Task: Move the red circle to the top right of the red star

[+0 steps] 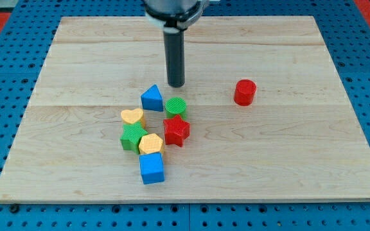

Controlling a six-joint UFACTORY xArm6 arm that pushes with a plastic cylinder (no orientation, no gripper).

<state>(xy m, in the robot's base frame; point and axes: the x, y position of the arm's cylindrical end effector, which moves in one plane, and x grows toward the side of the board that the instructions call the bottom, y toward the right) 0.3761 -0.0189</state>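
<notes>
The red circle point(244, 92) stands alone on the wooden board, right of centre. The red star point(176, 131) sits at the right side of a cluster of blocks in the middle, well down and to the left of the red circle. My tip point(176, 85) is above the cluster, just up and right of the blue triangle point(151, 98) and just above the green circle point(175, 106). It is about a hundred pixels left of the red circle and touches no block.
The cluster also holds a yellow heart point(132, 117), a green star point(133, 136), a yellow hexagon point(151, 144) and a blue cube point(151, 168). The wooden board point(300, 160) lies on a blue pegboard surface.
</notes>
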